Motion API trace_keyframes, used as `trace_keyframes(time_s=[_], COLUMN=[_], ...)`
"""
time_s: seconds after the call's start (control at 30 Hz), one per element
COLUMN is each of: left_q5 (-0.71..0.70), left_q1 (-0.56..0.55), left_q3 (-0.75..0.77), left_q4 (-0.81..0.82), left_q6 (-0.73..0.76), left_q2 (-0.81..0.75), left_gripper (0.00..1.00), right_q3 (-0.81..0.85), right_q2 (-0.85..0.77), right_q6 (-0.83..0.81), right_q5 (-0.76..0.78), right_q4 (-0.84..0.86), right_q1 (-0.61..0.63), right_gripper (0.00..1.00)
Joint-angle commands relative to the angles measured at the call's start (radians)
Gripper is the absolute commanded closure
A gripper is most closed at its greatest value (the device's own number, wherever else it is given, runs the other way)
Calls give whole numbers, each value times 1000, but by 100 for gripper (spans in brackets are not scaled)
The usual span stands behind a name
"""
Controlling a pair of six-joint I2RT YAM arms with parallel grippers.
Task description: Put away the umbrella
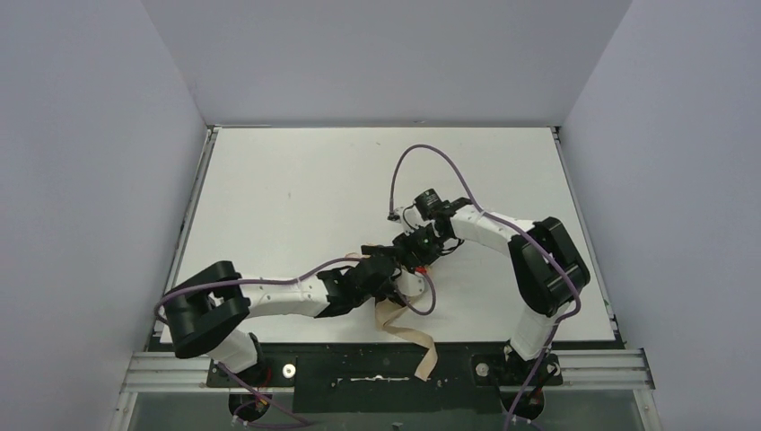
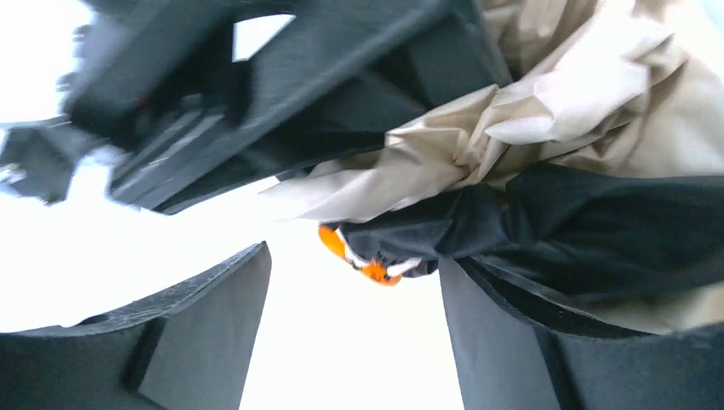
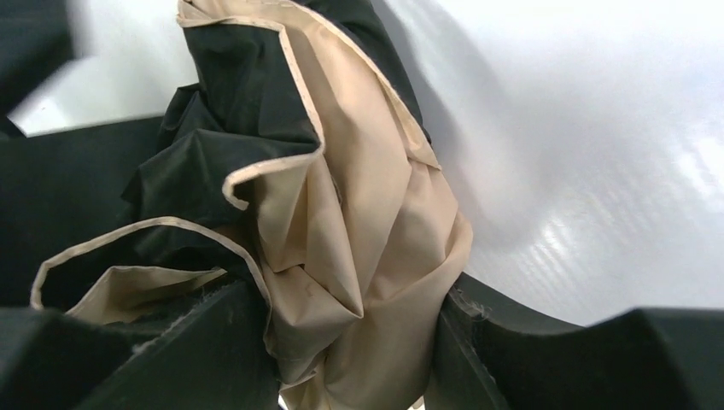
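The umbrella point(image 1: 406, 330) lies bunched at the table's front middle, mostly hidden under both grippers. A tan strip of it trails over the front edge. In the right wrist view its tan and black folds point(image 3: 359, 213) fill the gap between the fingers, and my right gripper point(image 3: 350, 295) is shut on that fabric. My left gripper point(image 2: 352, 282) stands open beside the bundle, with white table and a bit of the umbrella between its fingers. Its right finger point(image 2: 504, 350) touches the black fabric point(image 2: 598, 231). An orange tip point(image 2: 367, 269) pokes out of the folds. In the top view both grippers point(image 1: 388, 274) point(image 1: 416, 250) meet over the umbrella.
Purple cables point(image 1: 399, 171) loop over both arms. The table's front edge, with a metal rail point(image 1: 377, 368) along it, runs under the trailing strip. Grey walls point(image 1: 99, 180) close in the left, right and far sides. The right arm's black body point(image 2: 282, 77) fills the top of the left wrist view.
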Motion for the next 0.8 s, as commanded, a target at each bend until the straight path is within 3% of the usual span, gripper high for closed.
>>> trace_keyframes(time_s=[0.0, 0.33, 0.53, 0.67, 0.77], left_q5=[46, 159, 271, 284, 293], left_q1=[-13, 10, 240, 378, 447], left_q3=[-4, -75, -90, -78, -65], left_q4=[-26, -220, -201, -147, -118], left_q6=[-126, -320, -519, -608, -624], left_q2=[-147, -522, -659, -666, -639], left_gripper=[29, 28, 29, 14, 9], right_q3=[-46, -86, -141, -236, -312], right_q2=[-41, -106, -111, -146, -184], right_q6=[-15, -182, -339, -451, -543], right_q5=[224, 360, 483, 487, 489], right_q4=[153, 243, 285, 361, 431], right_q1=[-8, 25, 111, 171, 217], right_gripper=[72, 74, 76, 78, 81])
